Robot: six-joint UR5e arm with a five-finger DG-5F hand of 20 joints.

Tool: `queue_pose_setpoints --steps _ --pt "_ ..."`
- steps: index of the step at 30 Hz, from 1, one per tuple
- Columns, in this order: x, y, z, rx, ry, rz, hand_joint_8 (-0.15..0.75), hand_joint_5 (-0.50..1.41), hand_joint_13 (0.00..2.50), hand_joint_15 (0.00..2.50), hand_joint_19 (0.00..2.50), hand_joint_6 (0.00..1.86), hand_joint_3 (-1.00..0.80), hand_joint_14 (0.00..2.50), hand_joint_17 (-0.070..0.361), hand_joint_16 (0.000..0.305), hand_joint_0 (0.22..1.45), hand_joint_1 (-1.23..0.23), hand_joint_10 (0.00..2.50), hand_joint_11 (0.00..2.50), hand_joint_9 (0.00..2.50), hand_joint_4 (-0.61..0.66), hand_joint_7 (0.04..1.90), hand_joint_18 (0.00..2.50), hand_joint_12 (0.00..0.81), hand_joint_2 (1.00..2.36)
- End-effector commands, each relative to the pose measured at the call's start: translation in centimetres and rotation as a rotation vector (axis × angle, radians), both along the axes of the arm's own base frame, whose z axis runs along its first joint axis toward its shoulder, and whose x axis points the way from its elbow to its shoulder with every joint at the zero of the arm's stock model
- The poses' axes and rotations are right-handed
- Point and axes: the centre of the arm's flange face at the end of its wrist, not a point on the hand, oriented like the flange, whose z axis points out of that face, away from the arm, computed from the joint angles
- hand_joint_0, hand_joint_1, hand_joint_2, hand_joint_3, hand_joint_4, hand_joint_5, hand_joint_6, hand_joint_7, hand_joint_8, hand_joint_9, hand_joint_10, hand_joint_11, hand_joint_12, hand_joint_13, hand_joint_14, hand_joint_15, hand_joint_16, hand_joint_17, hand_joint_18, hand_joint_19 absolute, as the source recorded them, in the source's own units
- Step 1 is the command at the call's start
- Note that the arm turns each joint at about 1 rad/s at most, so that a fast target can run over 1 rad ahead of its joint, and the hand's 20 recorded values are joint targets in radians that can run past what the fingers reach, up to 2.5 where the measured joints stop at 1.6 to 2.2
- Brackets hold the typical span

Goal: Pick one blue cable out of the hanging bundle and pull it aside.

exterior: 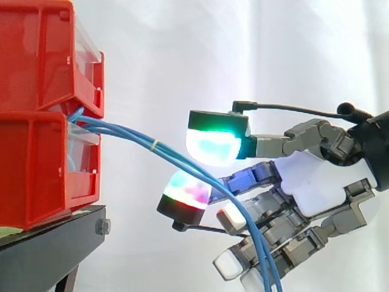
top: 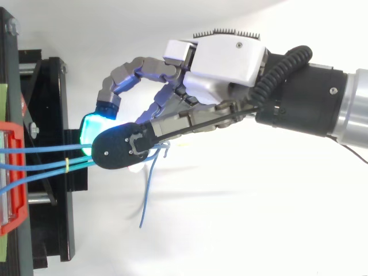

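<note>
Fingers (exterior: 209, 146) of mine are curled in, and two pads face each other closely with the blue cables (exterior: 130, 137) running between them. The green-and-cyan pad sits on top of the strands, and the pad glowing magenta, green and white sits just beneath. The gap between the two pads barely leaves room for the strands, so I read it as a pinch; how many strands are in it I cannot tell.

My hand (exterior: 316, 182) lies behind the pinch, its other fingers bent below, their pads white. On the palm side of the pinch the cables drop across those lower fingers; whether they touch them I cannot tell.

Beyond my fingertips the cables stretch to the red bins (exterior: 36, 121), coming out where the upper bin meets the lower one. A thin yellow tie (exterior: 155, 145) wraps them near my upper pad. The bins rest on a black stand (exterior: 48, 249), apart from my fingertips.

From above, the dark back of one fingertip covers the strands. One loose blue end (top: 146, 195) comes out from under my fingers and curves away from my hand.
</note>
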Motion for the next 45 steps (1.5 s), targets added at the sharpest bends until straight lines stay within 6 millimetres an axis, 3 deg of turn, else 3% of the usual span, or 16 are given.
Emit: queue_pose_setpoints --steps 1,5,11,23,31,39,41,45 --pt "-0.1 -0.2 0.2 0.0 0.006 -0.002 0.23 -0.12 0.83 0.5 0.46 0.89 -0.42 0.02 0.103 0.046 0.6 -0.69 0.02 0.73 1.15 -0.11 0.85 0.67 0.316 1.01" --pt "-0.1 -0.2 0.9 -0.001 0.012 -0.002 0.231 -0.14 0.83 0.5 0.46 0.92 -0.33 0.02 0.104 0.046 0.61 -0.75 0.02 0.73 1.12 -0.11 0.8 0.67 0.318 1.01" --pt "0.0 0.0 1.7 -0.001 0.009 0.0 0.238 -0.14 0.83 0.5 0.46 0.91 -0.5 0.02 0.108 0.048 0.55 -0.67 0.02 0.72 1.13 -0.06 0.74 0.68 0.322 1.0" --pt "0.3 0.6 2.7 -0.005 -0.006 0.011 0.242 -0.14 0.84 0.5 0.46 0.89 -0.5 0.02 0.107 0.047 0.57 -0.68 0.02 0.73 1.13 -0.05 0.76 0.69 0.319 1.0" --pt "0.3 0.6 3.6 -0.006 -0.005 0.011 0.235 -0.15 0.84 0.51 0.46 0.93 -0.3 0.02 0.104 0.046 0.63 -0.78 0.02 0.74 1.12 -0.09 0.81 0.69 0.311 1.01" --pt "0.2 0.4 3.8 -0.007 0.006 0.009 0.213 -0.16 0.81 0.49 0.42 0.95 -0.36 0.02 0.101 0.045 0.7 -0.83 0.02 0.74 1.08 -0.19 0.75 0.68 0.304 1.01" --pt "0.1 0.3 3.8 -0.007 0.009 0.008 0.199 -0.15 0.72 0.45 0.38 0.94 -0.42 0.02 0.099 0.044 0.72 -0.85 0.02 0.7 1.03 -0.29 0.77 0.62 0.3 1.01" --pt "0.1 0.2 3.7 -0.008 0.011 0.006 0.182 -0.15 0.55 0.34 0.3 0.94 -0.41 0.01 0.101 0.045 0.71 -0.86 0.02 0.56 0.85 -0.37 0.81 0.47 0.308 1.01"
